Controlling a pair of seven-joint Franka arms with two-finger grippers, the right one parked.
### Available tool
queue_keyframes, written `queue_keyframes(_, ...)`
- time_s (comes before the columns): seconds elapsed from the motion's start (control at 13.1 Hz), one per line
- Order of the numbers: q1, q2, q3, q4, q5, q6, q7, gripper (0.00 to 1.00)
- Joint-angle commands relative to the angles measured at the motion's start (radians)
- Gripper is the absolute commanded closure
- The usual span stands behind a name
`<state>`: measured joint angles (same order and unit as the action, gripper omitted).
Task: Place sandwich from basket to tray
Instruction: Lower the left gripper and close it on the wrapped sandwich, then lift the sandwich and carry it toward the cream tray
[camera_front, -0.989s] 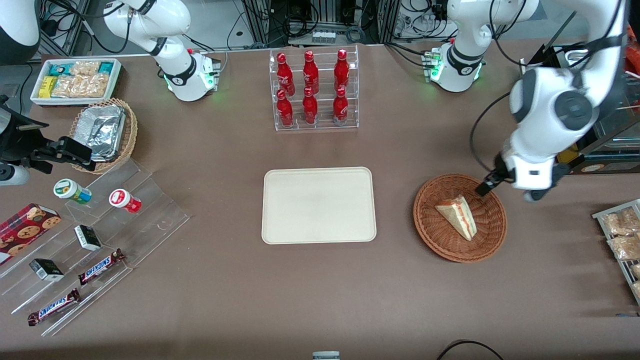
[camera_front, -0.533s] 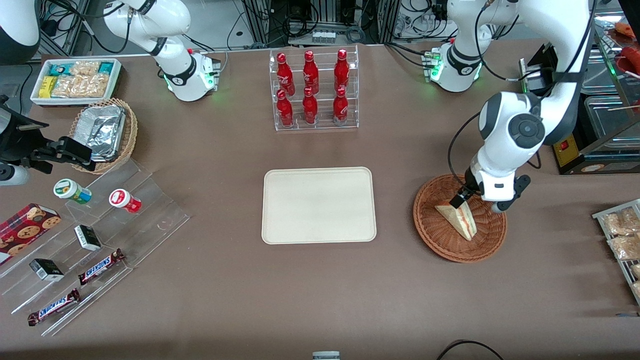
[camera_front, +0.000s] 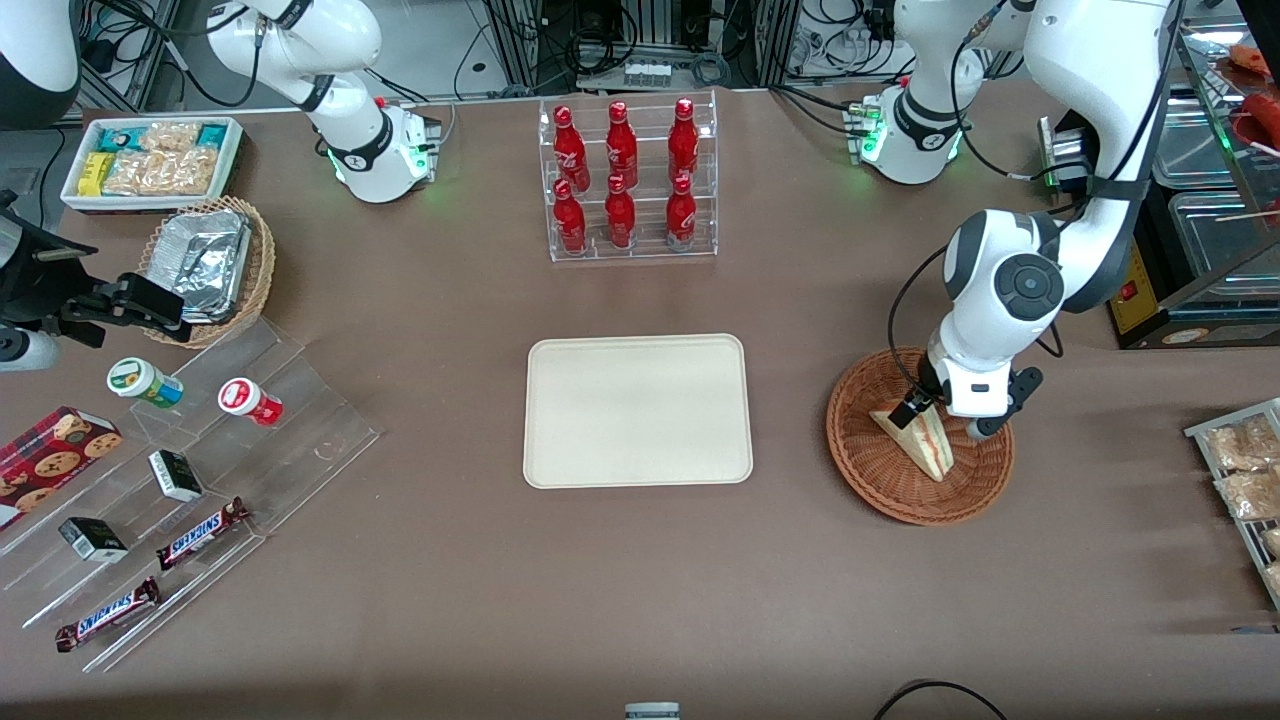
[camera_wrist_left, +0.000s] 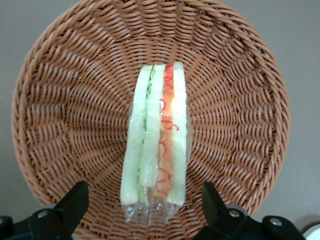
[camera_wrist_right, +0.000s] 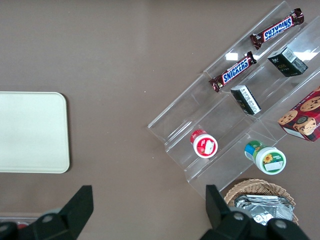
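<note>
The sandwich (camera_front: 925, 440), a wrapped wedge of white bread with red and green filling, lies in the reddish-brown wicker basket (camera_front: 870, 465) toward the working arm's end of the table. My gripper (camera_front: 925, 410) hovers low over the sandwich's end farther from the front camera. In the left wrist view the gripper (camera_wrist_left: 145, 202) is open, its fingers (camera_wrist_left: 75, 197) apart on either side of the sandwich's (camera_wrist_left: 157, 140) wrapped end, not touching it, with the basket (camera_wrist_left: 65, 115) all around. The cream-white tray (camera_front: 637, 410) lies bare at the table's middle, beside the basket.
A clear rack of red bottles (camera_front: 627, 180) stands farther from the front camera than the tray. A rack of bagged snacks (camera_front: 1240, 480) sits at the working arm's table edge. Stepped acrylic shelves with candy bars (camera_front: 170, 500) and a tan basket of foil trays (camera_front: 205, 265) lie toward the parked arm's end.
My gripper has swung in from the basket's rim on the working arm's side and come down over the sandwich. The sandwich has not moved.
</note>
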<state>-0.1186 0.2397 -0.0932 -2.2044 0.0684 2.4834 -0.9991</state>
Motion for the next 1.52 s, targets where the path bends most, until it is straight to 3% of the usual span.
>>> queue_keyframes(0.0,-0.012,0.029,0.012,0.011,0.022,0.034,-0.027,0.25)
queue_keyframes(0.08,-0.012,0.035,0.012,0.023,0.024,0.032,-0.026,0.68)
queue_keyframes(0.15,-0.013,0.046,0.012,0.041,0.024,0.031,-0.026,0.97)
queue_keyframes(0.53,-0.013,0.030,0.010,0.055,0.077,0.006,-0.016,1.00)
queue_keyframes(0.68,-0.013,-0.035,0.003,0.075,0.131,-0.128,-0.003,1.00)
queue_keyframes(0.84,-0.013,-0.103,-0.089,0.191,0.139,-0.434,0.052,1.00)
queue_keyframes(0.99,-0.013,-0.100,-0.182,0.305,0.131,-0.604,0.074,1.00)
queue_keyframes(1.22,-0.013,-0.082,-0.336,0.348,0.123,-0.624,0.071,1.00)
queue_keyframes(1.45,-0.015,0.036,-0.491,0.382,0.117,-0.470,0.006,1.00)
